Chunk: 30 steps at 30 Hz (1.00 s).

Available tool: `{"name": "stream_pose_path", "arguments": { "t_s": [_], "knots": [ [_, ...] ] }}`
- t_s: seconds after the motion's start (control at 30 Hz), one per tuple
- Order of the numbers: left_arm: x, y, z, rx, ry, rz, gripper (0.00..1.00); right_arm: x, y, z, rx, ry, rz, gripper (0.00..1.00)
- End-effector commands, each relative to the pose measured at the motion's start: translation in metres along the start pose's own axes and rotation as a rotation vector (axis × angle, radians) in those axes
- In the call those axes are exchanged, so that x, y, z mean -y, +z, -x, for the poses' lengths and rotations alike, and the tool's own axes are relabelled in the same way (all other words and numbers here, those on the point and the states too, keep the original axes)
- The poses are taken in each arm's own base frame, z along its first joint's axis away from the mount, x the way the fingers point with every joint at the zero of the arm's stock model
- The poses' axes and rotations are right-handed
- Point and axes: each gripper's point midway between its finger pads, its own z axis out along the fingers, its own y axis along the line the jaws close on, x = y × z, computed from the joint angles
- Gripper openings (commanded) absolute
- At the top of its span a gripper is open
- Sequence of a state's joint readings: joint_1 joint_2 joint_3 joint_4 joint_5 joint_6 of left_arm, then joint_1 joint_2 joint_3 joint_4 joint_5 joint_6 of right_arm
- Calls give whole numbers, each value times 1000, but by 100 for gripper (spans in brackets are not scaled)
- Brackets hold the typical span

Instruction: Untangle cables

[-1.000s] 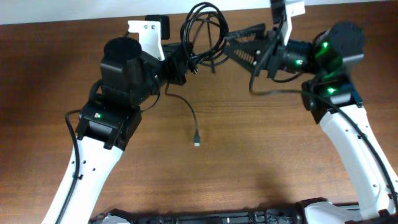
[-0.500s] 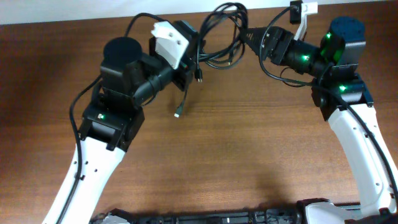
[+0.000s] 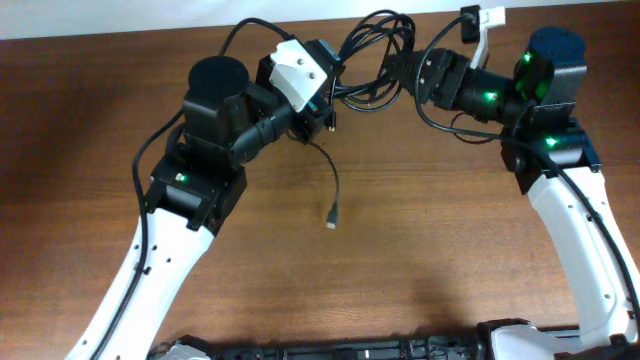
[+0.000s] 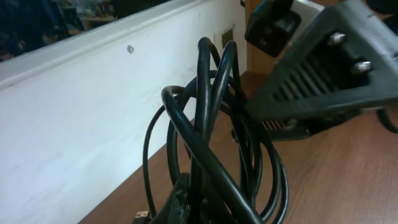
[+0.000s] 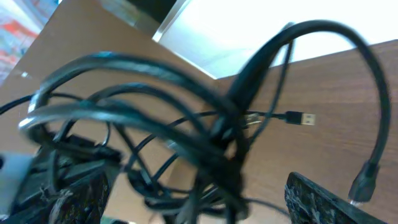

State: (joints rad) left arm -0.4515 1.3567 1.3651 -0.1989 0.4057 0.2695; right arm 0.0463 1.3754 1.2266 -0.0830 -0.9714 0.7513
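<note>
The cables [image 3: 375, 55] are a knot of thin black loops held in the air near the table's back edge, between my two grippers. My left gripper [image 3: 322, 100] is shut on the cables at their lower left; the left wrist view shows the loops [image 4: 211, 124] rising straight from its fingers [image 4: 182, 180]. One loose cord hangs down from there to a small plug [image 3: 330, 215] just above the table. My right gripper [image 3: 398, 75] is open, with the blurred cables [image 5: 205, 143] between its wide-apart fingers [image 5: 329, 199]. A USB plug [image 5: 303, 118] sticks out behind them.
The wooden table [image 3: 420, 250] ends at a white wall [image 3: 100, 15] close behind the cables. A black base strip [image 3: 350, 350] runs along the near edge. Both arms reach in from the front corners, and my right finger [image 4: 317, 74] fills the upper right of the left wrist view.
My left arm has swung right and back with the cables in its grip, and the hanging plug end has swung right. The right gripper has drawn back to the right and opened wider around the loops.
</note>
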Motion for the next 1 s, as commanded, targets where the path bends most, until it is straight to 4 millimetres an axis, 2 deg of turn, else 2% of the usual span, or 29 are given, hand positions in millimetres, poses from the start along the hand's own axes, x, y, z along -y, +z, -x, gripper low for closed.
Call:
{"name": "stream_pose_path", "arguments": {
  "t_s": [0.0, 0.4, 0.5, 0.97],
  "knots": [
    [-4, -3, 12, 35, 21, 19, 0, -18, -3, -9, -56, -29, 74, 88],
    [-9, -3, 12, 34, 11, 49, 0, -34, 8, -27, -126, -37, 135, 87],
    [-19, -4, 10, 20, -16, 106, 0, -36, 7, -29, -134, -37, 144, 83],
    [-19, -3, 9, 18, -17, 107, 0, -49, 5, -28, -146, -91, 204, 77]
  ]
}}
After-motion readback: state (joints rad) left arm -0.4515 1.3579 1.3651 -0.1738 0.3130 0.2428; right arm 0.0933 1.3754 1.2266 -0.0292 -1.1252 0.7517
